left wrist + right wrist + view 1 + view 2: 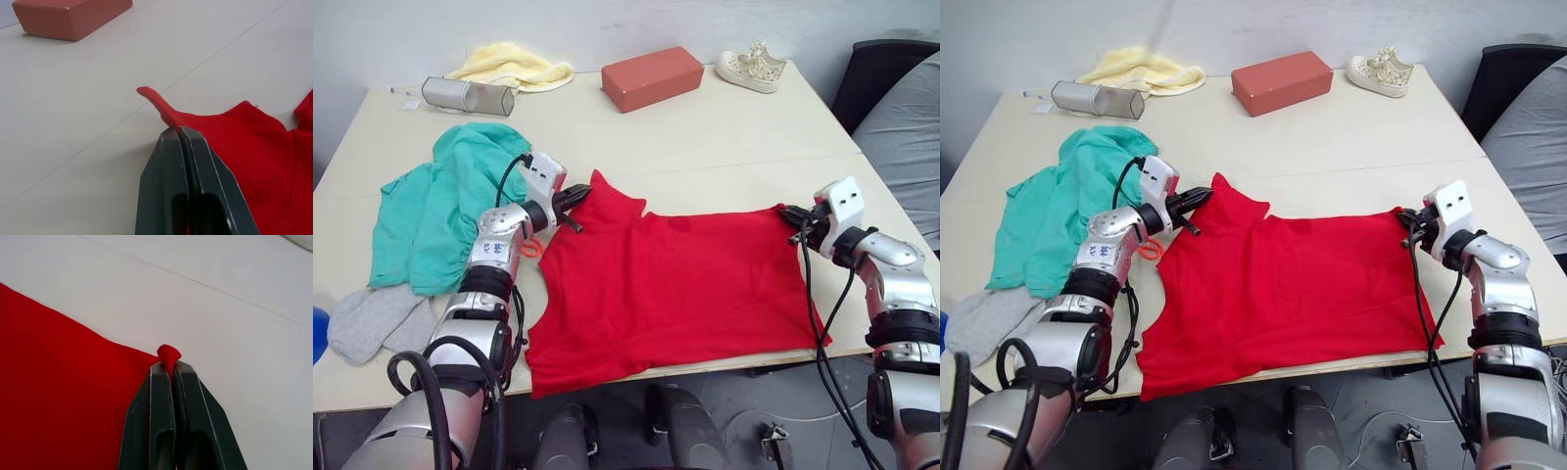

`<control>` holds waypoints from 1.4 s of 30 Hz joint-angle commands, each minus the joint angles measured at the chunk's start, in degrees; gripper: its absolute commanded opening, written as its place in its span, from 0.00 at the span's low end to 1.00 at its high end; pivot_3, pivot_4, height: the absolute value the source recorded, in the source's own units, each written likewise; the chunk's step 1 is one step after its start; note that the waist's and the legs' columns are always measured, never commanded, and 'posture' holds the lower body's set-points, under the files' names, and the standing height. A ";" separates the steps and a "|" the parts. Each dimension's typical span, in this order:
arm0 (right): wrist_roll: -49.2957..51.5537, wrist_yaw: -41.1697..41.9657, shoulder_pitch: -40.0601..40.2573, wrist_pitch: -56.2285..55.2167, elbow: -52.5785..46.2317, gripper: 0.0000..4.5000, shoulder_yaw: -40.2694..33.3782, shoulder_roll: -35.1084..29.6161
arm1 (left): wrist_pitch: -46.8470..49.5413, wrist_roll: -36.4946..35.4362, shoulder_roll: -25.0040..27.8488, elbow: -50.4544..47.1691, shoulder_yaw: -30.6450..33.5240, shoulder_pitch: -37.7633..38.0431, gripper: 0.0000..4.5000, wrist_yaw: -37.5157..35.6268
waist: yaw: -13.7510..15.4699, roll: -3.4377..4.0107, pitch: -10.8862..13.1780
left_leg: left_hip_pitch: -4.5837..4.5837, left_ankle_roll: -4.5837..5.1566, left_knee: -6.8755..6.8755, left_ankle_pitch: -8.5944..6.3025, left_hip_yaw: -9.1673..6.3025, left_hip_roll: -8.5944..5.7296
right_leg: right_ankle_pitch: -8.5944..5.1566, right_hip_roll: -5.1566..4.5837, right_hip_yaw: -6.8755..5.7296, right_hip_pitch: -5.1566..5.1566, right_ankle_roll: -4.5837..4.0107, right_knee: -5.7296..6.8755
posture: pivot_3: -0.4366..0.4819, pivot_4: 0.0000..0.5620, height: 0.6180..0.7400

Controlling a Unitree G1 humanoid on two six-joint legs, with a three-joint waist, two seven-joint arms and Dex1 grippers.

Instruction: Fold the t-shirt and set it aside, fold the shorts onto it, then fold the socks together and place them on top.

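Pale beige desk (724, 147), seam line running across its top. Plain light grey wall (607, 29) right behind the far edge. Dark chair (871, 78) with grey upholstery (906, 137) off the far right corner. Grey floor (744, 401) below the near edge, cable (783, 416) lying on it. Even, soft light.

No text, label, brand, number or sign can be read on anything here, apart from the small blue marks on my left arm.

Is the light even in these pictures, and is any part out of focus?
Head views: soft even light, faint shadows under the brick and shoe. Wrist views: the end effector fingers near the lens look soft, while the t-shirt edge they pinch is sharp; no glare on the table.
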 commanded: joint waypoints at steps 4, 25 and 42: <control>4.32 2.43 6.44 -3.25 -7.81 0.00 -4.26 -0.81 | 0.37 -1.52 2.41 -9.54 0.77 5.08 0.00 -0.93 | 0.13 0.00 0.00 | 0.00 0.01 0.00 0.00 -0.03 0.03 | 0.00 -0.02 0.10 0.01 0.00 0.00 | 0.48 0.27 1.00; 6.42 5.16 17.42 -12.06 -10.14 0.00 -6.92 -0.63 | -1.34 -7.49 6.94 -29.97 1.74 21.68 0.00 -8.76 | 0.14 0.00 0.00 | 0.08 0.05 -0.04 0.00 -0.06 0.09 | 0.00 -0.04 0.44 0.06 -0.01 -0.02 | 0.48 0.27 1.00; 8.74 11.82 22.66 -15.34 -12.38 0.00 -5.35 -0.63 | -3.82 -6.38 11.67 -34.78 -1.29 30.42 0.00 -12.38 | 0.20 0.00 0.00 | 0.08 0.05 -0.07 -0.10 -0.14 0.18 | -0.02 -0.15 0.40 0.08 -0.06 -0.05 | 0.48 0.27 1.00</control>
